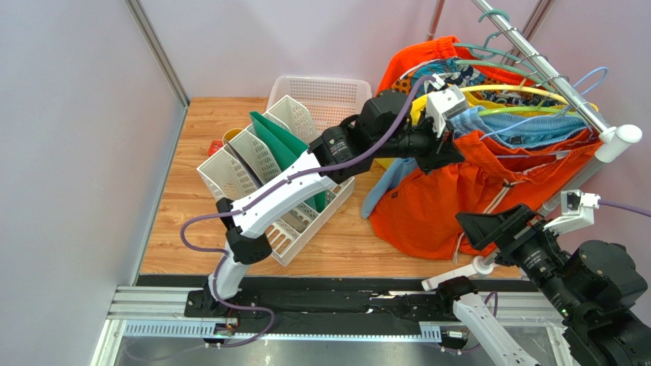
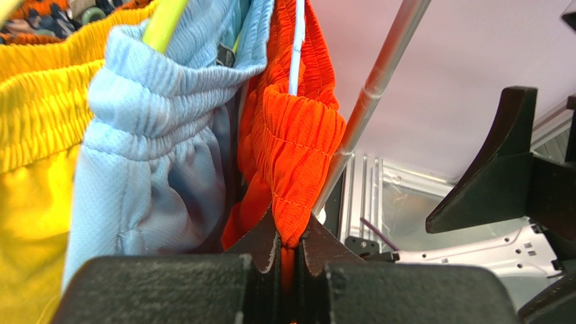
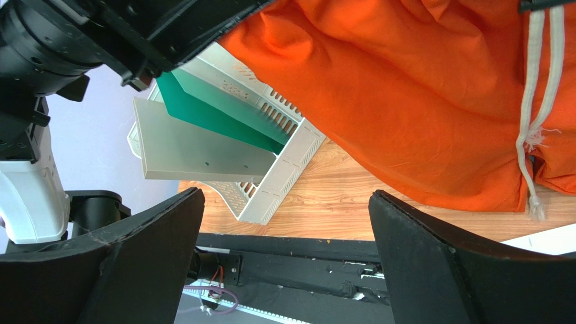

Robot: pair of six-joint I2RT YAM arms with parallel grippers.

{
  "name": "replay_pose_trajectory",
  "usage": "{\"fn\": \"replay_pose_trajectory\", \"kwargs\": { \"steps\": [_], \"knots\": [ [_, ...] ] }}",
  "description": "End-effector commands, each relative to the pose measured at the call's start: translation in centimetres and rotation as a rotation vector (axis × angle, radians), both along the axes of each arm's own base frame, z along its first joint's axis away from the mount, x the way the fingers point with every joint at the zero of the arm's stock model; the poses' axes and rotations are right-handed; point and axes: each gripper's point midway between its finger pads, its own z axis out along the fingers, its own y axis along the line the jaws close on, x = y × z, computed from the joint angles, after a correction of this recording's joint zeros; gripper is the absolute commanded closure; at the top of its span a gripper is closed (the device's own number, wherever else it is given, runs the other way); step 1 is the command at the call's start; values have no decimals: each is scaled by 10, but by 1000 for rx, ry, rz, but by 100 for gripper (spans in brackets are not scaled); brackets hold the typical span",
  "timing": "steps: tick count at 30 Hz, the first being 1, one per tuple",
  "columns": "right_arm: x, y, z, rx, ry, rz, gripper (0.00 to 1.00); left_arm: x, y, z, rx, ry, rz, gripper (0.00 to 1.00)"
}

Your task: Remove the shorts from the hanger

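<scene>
Left gripper [image 2: 289, 237] clamped on orange shorts [image 2: 297, 135] waistband fold; hanger wire [image 2: 296, 47] (probably) straight above. Right gripper [image 3: 285, 202] agape, empty, underneath.

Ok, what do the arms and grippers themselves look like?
Both arms match: the left arm and right arm have white links and black joint housings, with a purple cable along each. The left gripper and right gripper have matte black wedge fingers. White camera block on each wrist. Small white markings visible on the black housings.

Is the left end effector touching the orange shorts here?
Touching. The left wrist view shows the left end effector shut on a pinched fold of the orange shorts, with no gap visible.
</scene>
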Motion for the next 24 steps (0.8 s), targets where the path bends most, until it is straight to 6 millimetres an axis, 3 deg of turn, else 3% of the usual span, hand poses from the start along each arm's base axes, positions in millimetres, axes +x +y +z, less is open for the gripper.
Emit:
{"fn": "replay_pose_trajectory", "kwargs": {
  "steps": [1,24],
  "knots": [
    [-35,-12,-56,-98,266,6,0,-3,6,62,-174,-39,34,100],
    [-35,-11,-57,-65,278,-11,0,3,-19,27,-103,-12,103,100]
  ]
}}
